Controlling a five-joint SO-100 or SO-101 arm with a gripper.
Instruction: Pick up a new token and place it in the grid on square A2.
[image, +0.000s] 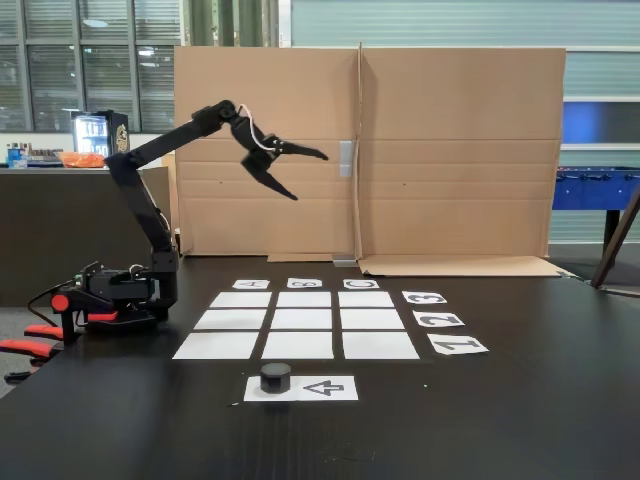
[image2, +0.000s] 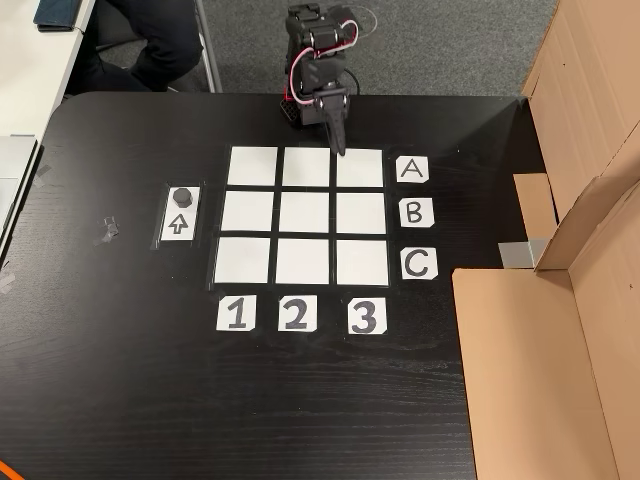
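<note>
Tool (image: 308, 172) raised high above the surface (image: 520, 420), its two fingers spread apart and holding nothing. We see the token (image: 276, 376) resting on one end of the arrow sheet (image: 325, 388), well apart from the tool and beside the grid (image2: 305, 216), next to column 1. In our judgement the step in hand is the reach: we would carry the tool across the grid, keep it clear of the papers, lower it straight down with a finger on each side of the token, then close. Square A3 (image2: 305, 166) lies almost directly beneath the tool in the other view, in the row nearest the base. We count one token, nine white squares, six labels, one arrow sheet, one arm.
</note>
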